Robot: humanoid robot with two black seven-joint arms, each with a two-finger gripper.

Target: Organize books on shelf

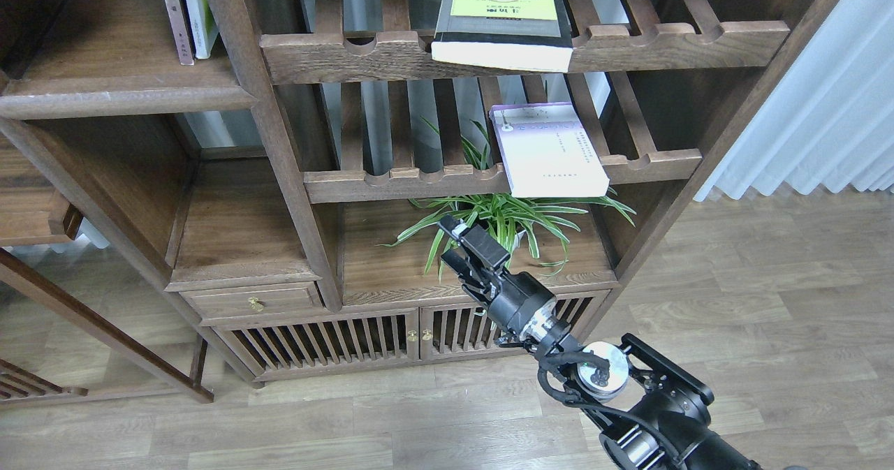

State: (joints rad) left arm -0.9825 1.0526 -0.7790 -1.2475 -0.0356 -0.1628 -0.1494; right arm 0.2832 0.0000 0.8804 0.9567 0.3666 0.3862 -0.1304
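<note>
The thick black book with a yellow-green cover panel (503, 19) lies flat on the upper slatted rack, overhanging its front rail. The pale lavender-white book (548, 150) lies flat on the middle slatted rack, also overhanging. A thin reddish book (174, 16) stands upright, edge-on, on the solid dark-brown plank shelf (126, 96) at the upper left. My right gripper (452, 243) is open and empty, in front of the plant and well below the lavender-white book. My left gripper is out of view.
A white-and-green book (200, 10) stands beside the reddish one. A potted spider plant (510, 218) sits on the lower board right behind my gripper. Below are a small drawer (255, 301) and slatted cabinet doors (328, 341). A white curtain (824, 107) hangs at the right.
</note>
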